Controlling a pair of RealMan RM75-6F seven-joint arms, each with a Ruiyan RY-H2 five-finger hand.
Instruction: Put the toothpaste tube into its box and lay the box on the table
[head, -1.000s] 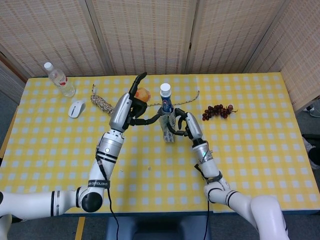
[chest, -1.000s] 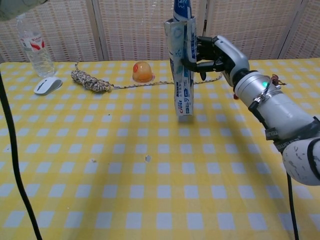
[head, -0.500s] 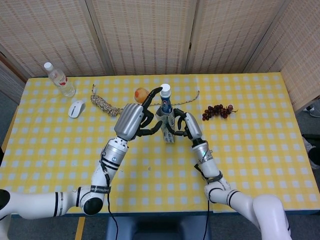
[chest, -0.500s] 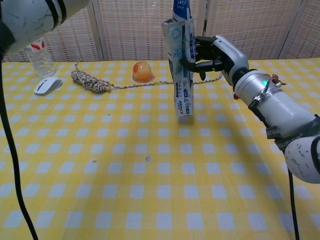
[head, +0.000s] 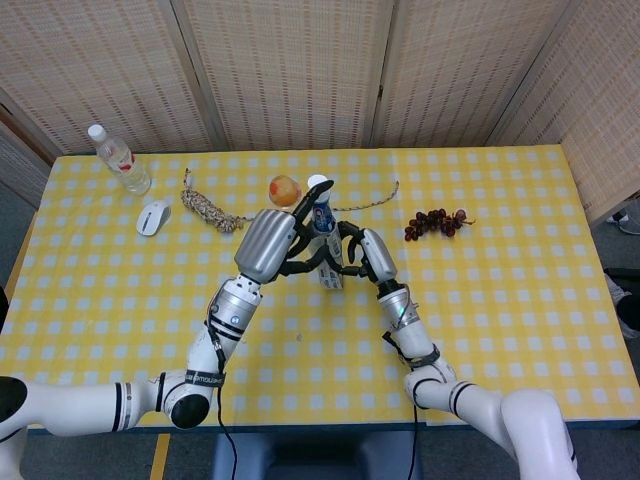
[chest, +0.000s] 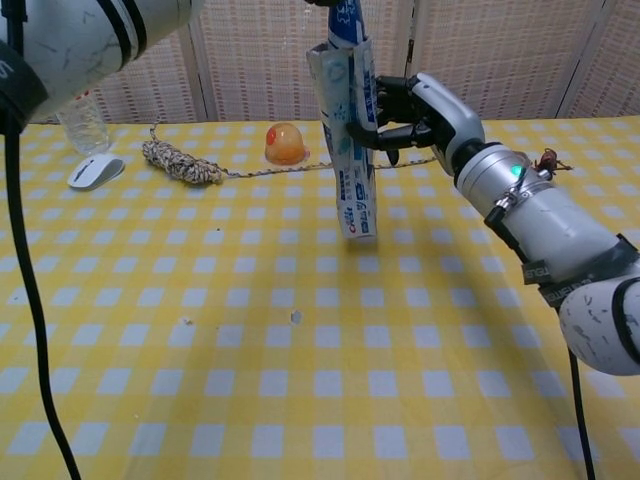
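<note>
The toothpaste box (chest: 345, 150) stands upright above the table, and my right hand (chest: 415, 105) grips its upper part from the right. The blue-and-white toothpaste tube (chest: 345, 22) sticks out of the box's open top. In the head view the tube (head: 323, 213) shows its white cap (head: 318, 184) above the box (head: 331, 272), with the right hand (head: 362, 255) beside it. My left hand (head: 273, 243) is close on the box's left, one finger stretched up against the cap and the others curled near the box. It grips nothing that I can see.
Behind the box lie an orange dome-shaped object (chest: 285, 143) and a coiled rope (chest: 180, 162) with a long tail. A white mouse (chest: 95, 170) and a water bottle (chest: 82, 118) are far left. Dark grapes (head: 435, 222) lie to the right.
My left hand came down from a raised pose and closed in until a finger met the tube's cap. The box and tube shifted a little to the left in my right hand.
</note>
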